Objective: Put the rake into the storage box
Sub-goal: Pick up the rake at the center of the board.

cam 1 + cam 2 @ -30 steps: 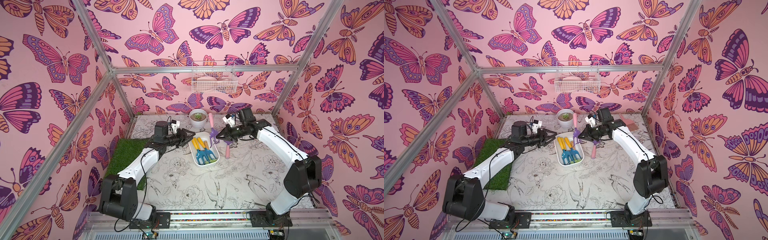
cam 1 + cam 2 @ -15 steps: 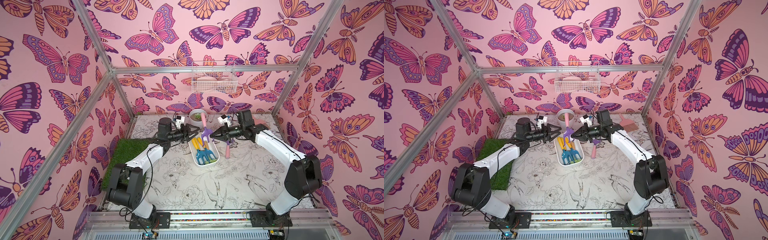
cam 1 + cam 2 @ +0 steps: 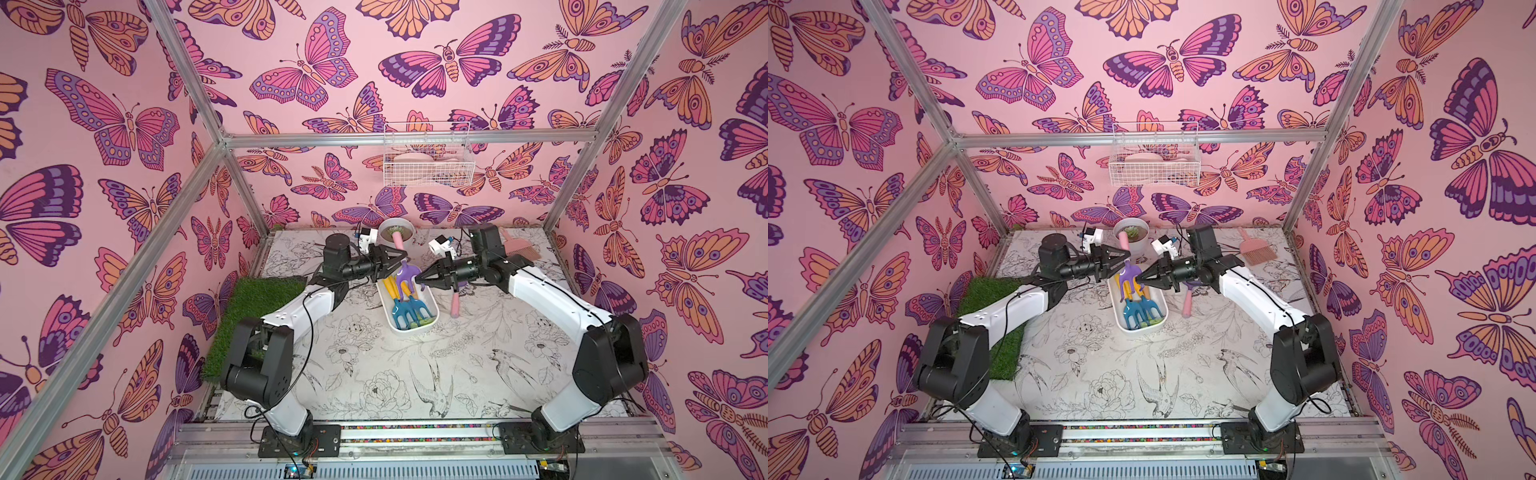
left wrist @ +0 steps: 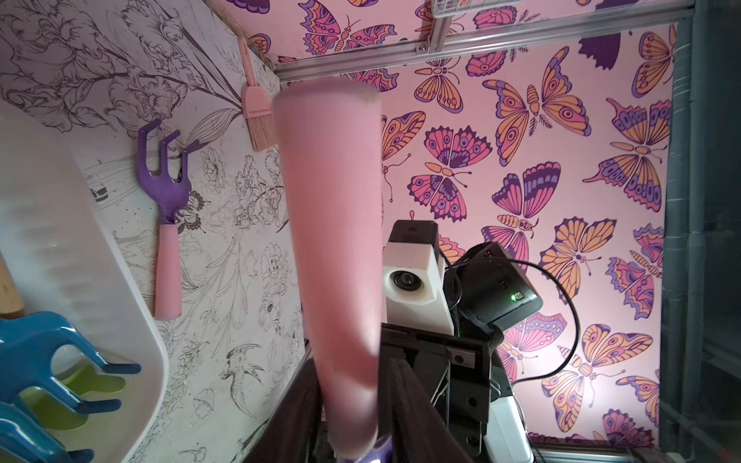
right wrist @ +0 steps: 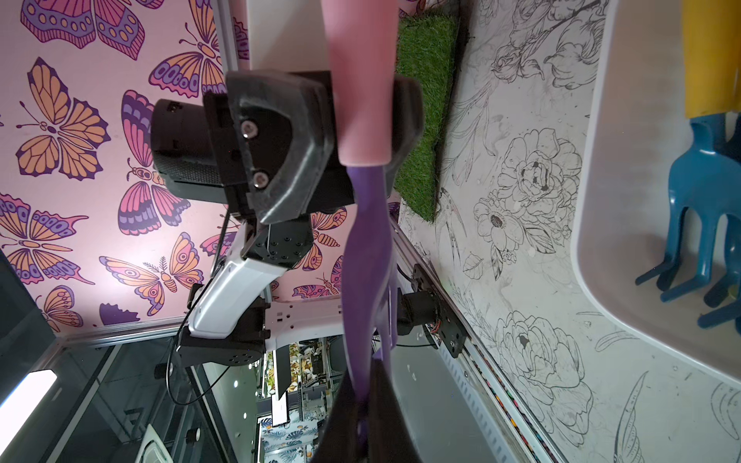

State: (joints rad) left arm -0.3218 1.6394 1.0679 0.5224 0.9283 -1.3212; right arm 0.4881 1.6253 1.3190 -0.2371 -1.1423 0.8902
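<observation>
Right above the storage box (image 3: 412, 329) we're holding the rake (image 3: 405, 274) in mid-air with both arms: the left tool (image 3: 399, 261) is clamping the pink handle and the right tool (image 3: 418, 281) is pinching the purple head, the right one closed tight on it and the left one still closing. Guessing we're gripping both ends to line it up lengthwise with the box, where blue rakes (image 3: 409, 309) are lying. A twin purple rake (image 3: 455, 299) is sitting on the floral-print tabletop (image 3: 374, 374) just beside the box, and butterfly wallpaper (image 3: 124, 124) is wrapping the booth.
</observation>
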